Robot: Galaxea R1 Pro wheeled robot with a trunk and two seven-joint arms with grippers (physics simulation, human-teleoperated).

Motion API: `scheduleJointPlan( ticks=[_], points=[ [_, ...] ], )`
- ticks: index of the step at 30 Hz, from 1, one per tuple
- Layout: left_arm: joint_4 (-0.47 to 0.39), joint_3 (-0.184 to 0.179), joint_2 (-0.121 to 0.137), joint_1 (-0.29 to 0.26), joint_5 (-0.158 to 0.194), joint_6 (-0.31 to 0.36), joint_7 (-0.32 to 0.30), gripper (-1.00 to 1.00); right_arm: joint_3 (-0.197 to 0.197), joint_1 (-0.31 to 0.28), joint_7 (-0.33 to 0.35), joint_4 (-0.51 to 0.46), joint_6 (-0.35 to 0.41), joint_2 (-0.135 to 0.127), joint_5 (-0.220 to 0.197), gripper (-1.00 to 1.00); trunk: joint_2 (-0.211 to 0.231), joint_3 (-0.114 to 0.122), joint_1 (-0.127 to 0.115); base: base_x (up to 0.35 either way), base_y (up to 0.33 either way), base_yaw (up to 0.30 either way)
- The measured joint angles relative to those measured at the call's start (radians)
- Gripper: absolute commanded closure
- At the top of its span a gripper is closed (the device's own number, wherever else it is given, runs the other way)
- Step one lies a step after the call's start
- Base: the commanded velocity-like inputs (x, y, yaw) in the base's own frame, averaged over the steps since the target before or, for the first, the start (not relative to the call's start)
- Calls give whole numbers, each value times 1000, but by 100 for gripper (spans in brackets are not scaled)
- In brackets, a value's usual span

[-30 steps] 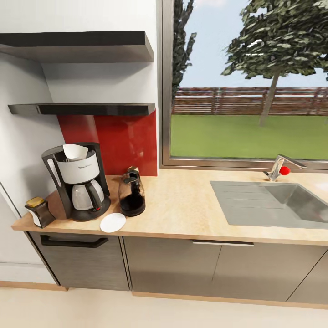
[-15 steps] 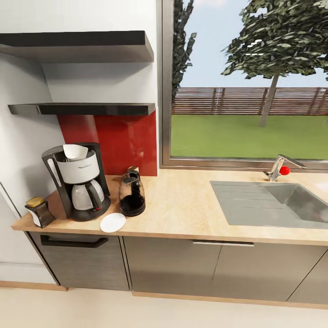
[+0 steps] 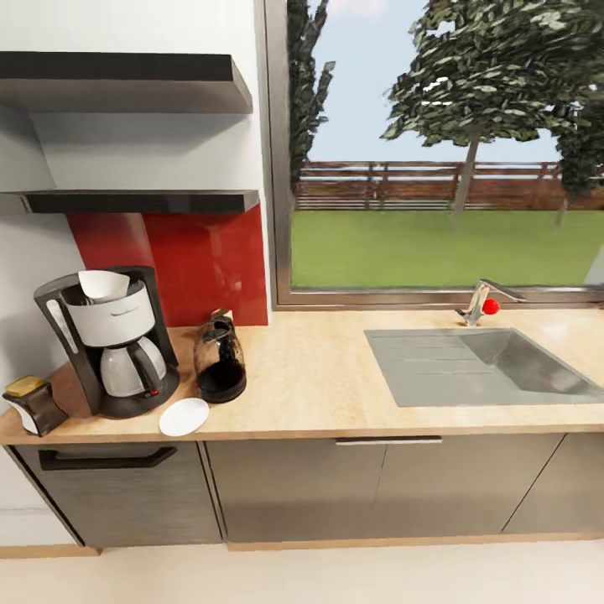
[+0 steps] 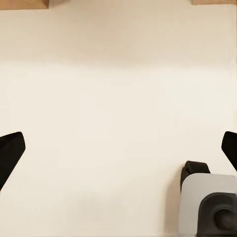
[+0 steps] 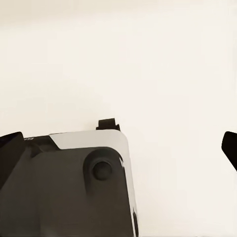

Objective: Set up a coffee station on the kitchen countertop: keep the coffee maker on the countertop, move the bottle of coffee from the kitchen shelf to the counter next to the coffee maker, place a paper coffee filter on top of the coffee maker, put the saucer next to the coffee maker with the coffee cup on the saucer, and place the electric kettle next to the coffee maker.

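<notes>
Coffee maker: I saw it upright at the left end of the kitchen countertop, with the paper coffee filter sitting in its top.
Bottle of coffee: on the counter just left of the machine, near the front edge — the kitchen shelf above looked bare.
Electric kettle: just right of the machine.
Saucer: flat at the counter's front edge, before the kettle.
Left gripper: fingers spread wide, above pale floor.
Right gripper: fingers also wide apart — nothing between them.
</notes>
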Motion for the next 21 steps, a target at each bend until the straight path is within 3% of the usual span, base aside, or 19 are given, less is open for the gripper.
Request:
scheduleJointPlan(
  ticks=[8,21],
  points=[
    [28,0,-7,0,-48,-1,0,-100,0,0,0,0,0,0,0,-100,0,0,0,0,0,-299],
    [28,1,-26,0,-58,-2,0,-100,0,0,0,0,0,0,0,-100,0,0,0,0,0,-300]
  ],
)
